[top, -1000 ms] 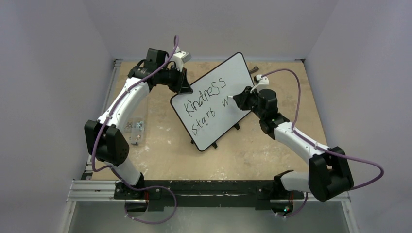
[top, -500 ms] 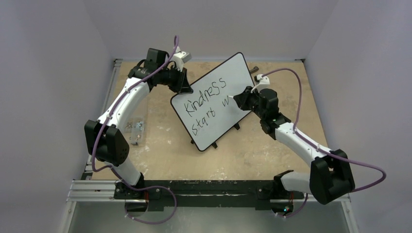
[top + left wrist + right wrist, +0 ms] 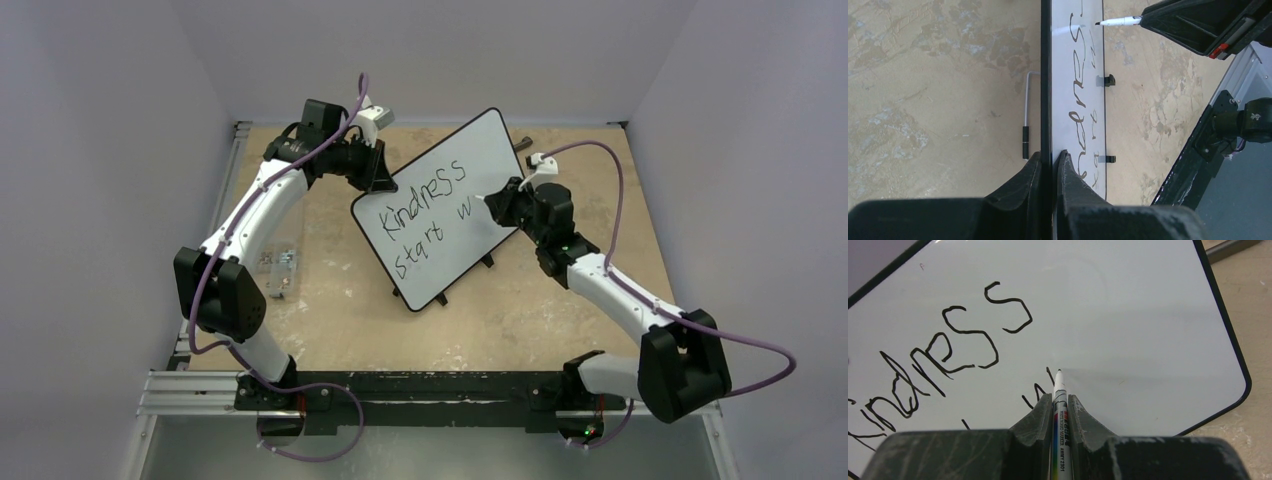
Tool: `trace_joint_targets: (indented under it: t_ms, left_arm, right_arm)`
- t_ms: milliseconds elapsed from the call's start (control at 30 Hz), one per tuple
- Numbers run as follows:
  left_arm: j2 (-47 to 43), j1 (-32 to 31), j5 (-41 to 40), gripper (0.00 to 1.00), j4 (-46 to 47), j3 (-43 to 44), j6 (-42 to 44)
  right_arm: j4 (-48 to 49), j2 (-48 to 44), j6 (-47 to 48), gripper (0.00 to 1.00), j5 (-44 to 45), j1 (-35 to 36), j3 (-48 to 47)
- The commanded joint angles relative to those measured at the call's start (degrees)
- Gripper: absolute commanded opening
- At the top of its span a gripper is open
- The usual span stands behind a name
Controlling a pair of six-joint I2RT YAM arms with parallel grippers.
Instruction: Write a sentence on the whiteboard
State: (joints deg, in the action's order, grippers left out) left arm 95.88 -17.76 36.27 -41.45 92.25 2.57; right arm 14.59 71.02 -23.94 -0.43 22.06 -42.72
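Note:
The whiteboard (image 3: 482, 148) stands tilted on its black feet in the middle of the table. The sentence (image 3: 424, 203) on it reads "Kindness" over "start w" in black. My left gripper (image 3: 384, 180) is shut on the board's upper left rim, which sits between its fingers (image 3: 1049, 156). My right gripper (image 3: 497, 206) is shut on a white marker (image 3: 1060, 407). The marker's tip (image 3: 1058, 371) is at the board surface (image 3: 1138, 315), just right of the "w" strokes. From the left wrist the marker (image 3: 1120, 21) points at the board (image 3: 1068, 55).
A thin metal rod with a black handle (image 3: 1025, 117) lies on the table behind the board. Small clear parts (image 3: 278, 263) sit at the table's left edge. A dark object (image 3: 524, 143) lies behind the board's far corner. The arms' rail (image 3: 440, 385) runs along the near edge.
My right gripper has shifted slightly right with the marker beside the "w". The left arm and the board have stayed still.

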Motion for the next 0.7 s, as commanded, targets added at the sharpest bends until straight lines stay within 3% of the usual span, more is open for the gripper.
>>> trace_joint_targets:
  t_ms: [0,667]
  left_arm:
    - [1.5,-2.3,-5.9,0.00,-6.1,-1.7,6.7]
    - [1.1,-2.2,-6.0,0.00,-6.2,-1.6,6.8]
  right_arm:
    - [2.3,1.9,1.1,0.00,1.6,-0.1,-1.6]
    - [1.1,0.5,-0.2,0.00,0.8,0.0,4.5]
